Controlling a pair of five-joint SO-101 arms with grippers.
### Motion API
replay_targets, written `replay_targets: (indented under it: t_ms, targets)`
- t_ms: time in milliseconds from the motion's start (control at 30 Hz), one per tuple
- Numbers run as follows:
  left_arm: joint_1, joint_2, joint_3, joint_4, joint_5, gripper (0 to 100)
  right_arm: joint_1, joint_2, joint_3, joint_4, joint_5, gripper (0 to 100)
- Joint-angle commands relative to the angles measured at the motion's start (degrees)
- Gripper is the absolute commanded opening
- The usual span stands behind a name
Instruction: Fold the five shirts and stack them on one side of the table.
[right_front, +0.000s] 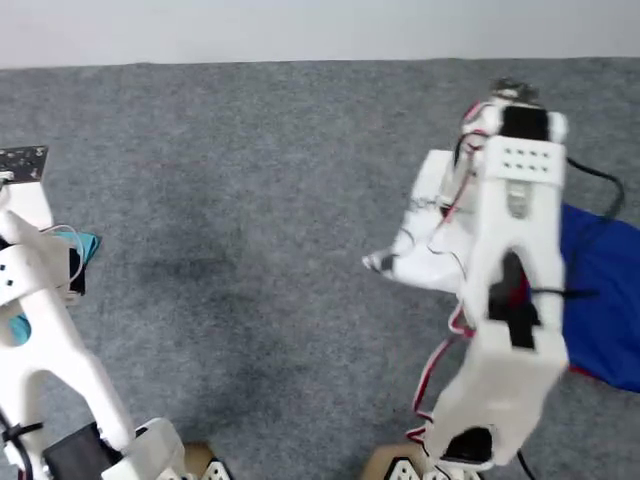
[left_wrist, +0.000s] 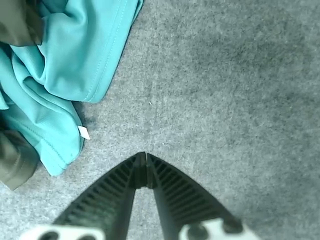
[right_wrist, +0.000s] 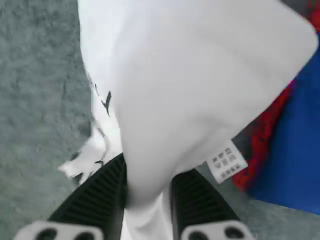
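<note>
My right arm (right_front: 515, 300) stretches over the right side of the table (right_front: 280, 200) and covers most of the white shirt (right_front: 425, 255) and part of the blue shirt (right_front: 600, 290). The red shirt (right_wrist: 265, 130) shows only as a sliver between them. My right gripper (right_wrist: 147, 175) is clamped on a bunched fold of the white shirt. At the left edge, my left arm (right_front: 40, 330) hides much of the teal shirt (left_wrist: 75, 55), which lies crumpled against a dark cloth (left_wrist: 15, 160) that is cut off. My left gripper (left_wrist: 146, 162) points down over bare table, its tips together, holding nothing.
</note>
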Motion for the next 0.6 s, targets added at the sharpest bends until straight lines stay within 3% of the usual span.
replay_targets:
  t_ms: [0, 233, 567]
  targets:
    - [-0.4, -2.2, -1.3, -0.9, -0.5, 1, 3.9, -13.8, 3.8, 2.5, 6.1, 0.8]
    - [-0.4, -2.5, -1.3, -0.5, -0.4, 1, 14.4, -22.2, 7.5, 2.4, 16.4, 0.8]
    - [-0.4, -2.5, -1.3, -0.5, -0.5, 1, 24.2, -22.2, 8.3, 2.4, 22.9, 0.9]
